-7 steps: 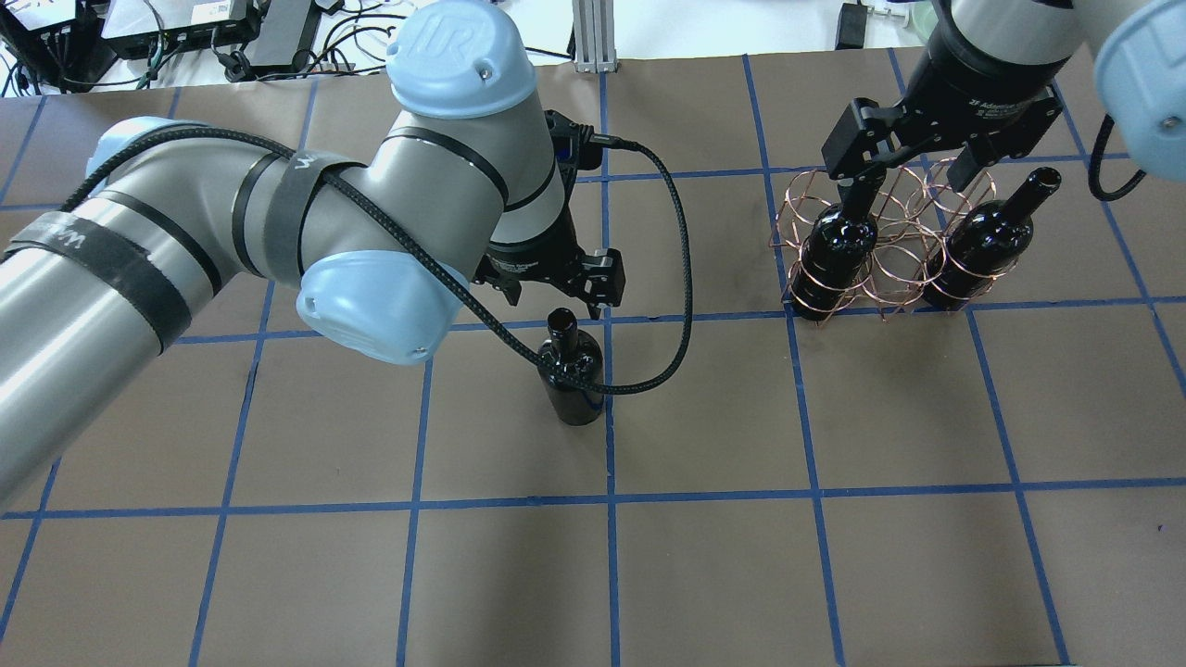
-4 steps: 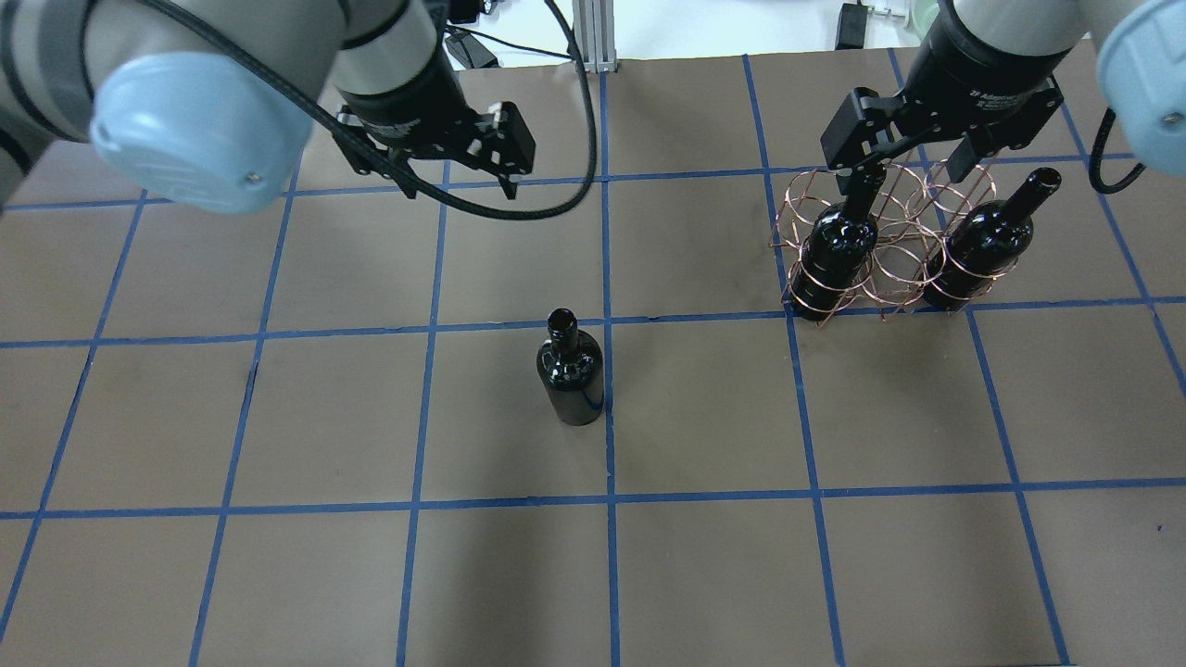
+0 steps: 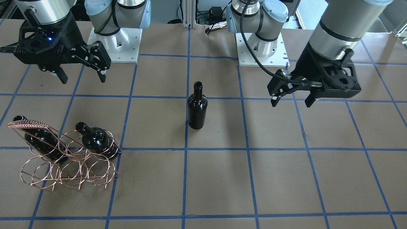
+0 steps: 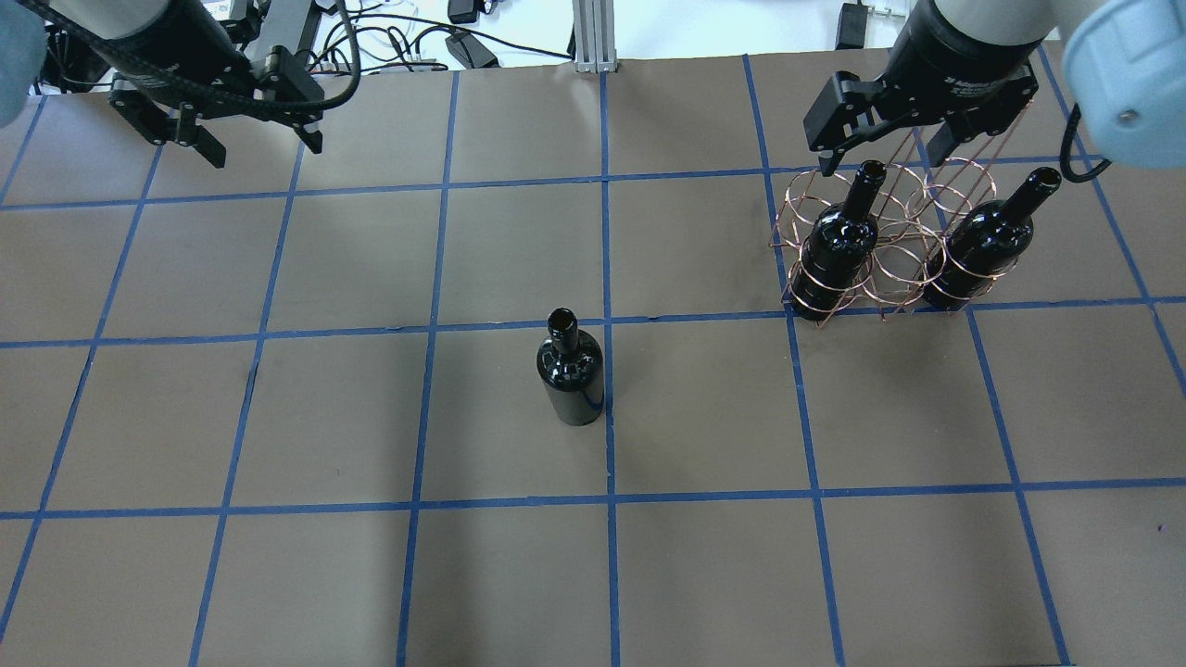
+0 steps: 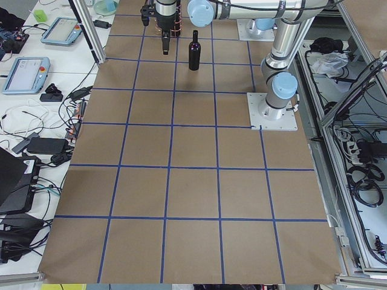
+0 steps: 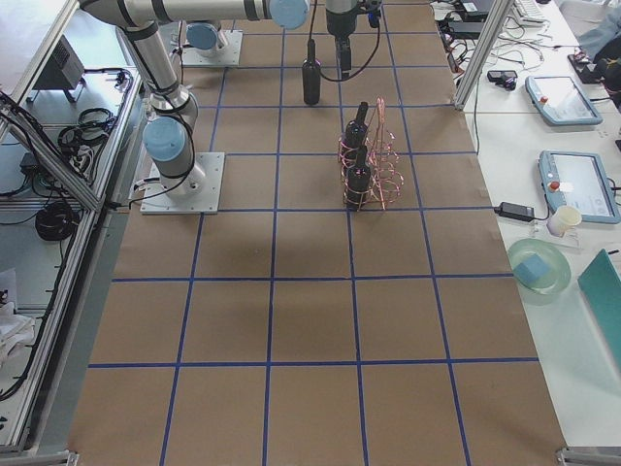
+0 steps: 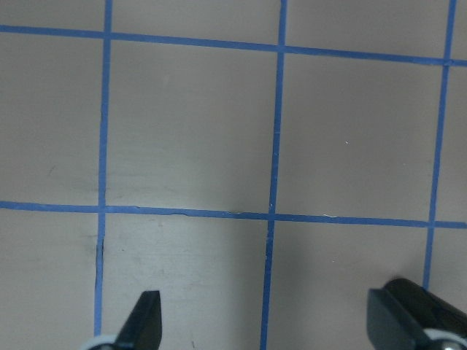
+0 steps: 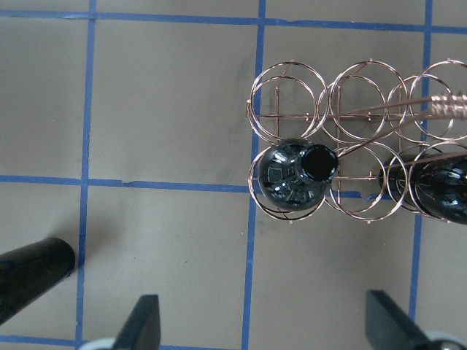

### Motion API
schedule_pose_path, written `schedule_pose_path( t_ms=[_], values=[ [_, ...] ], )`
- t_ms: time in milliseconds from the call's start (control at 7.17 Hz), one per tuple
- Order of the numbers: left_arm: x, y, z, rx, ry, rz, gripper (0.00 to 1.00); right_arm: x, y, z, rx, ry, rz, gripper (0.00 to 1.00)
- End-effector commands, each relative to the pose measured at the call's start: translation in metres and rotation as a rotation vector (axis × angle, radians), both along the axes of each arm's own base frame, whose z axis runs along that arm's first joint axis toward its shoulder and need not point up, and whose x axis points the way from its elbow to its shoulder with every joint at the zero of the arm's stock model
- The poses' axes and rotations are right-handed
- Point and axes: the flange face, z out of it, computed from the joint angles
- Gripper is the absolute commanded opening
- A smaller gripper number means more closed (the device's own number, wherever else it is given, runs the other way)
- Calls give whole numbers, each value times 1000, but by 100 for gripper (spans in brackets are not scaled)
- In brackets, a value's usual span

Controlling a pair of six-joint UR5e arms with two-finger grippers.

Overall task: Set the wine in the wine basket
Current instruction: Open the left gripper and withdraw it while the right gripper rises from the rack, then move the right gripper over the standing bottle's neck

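One wine bottle (image 4: 570, 371) stands upright and alone mid-table, also in the front view (image 3: 197, 109) and at the lower left of the right wrist view (image 8: 29, 281). The copper wire wine basket (image 4: 894, 269) (image 3: 63, 165) (image 8: 357, 102) holds two more bottles (image 4: 839, 241) (image 4: 987, 241), necks up. My right gripper (image 4: 880, 157) (image 3: 82, 78) (image 8: 266, 328) is open and empty, above and just behind the basket. My left gripper (image 4: 262, 146) (image 3: 291, 102) (image 7: 270, 328) is open and empty over bare table, far from the lone bottle.
The table (image 4: 704, 556) is brown paper with a blue tape grid. Both arm bases (image 3: 114, 47) (image 3: 260, 47) stand at the robot's side. Cables and electronics (image 4: 278, 37) lie beyond that edge. Tablets and cables (image 5: 36, 66) sit on side benches.
My left arm has swung away from the standing bottle toward the table's back left. My right gripper has barely moved. All bottles stayed put.
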Motion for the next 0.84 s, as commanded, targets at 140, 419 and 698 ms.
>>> schedule_pose_path(
  t_ms=[140,419,698],
  values=[
    [38,3,-7,37,-31,51,100,163,3,-48,22,-45,-82,100],
    [68,12,-3,60,-34,29,100,244,25,-86,30,-59,-82,100],
    [69,17,2,56,-38,12,100,263,40,-103,68,-49,-131,100]
  ],
)
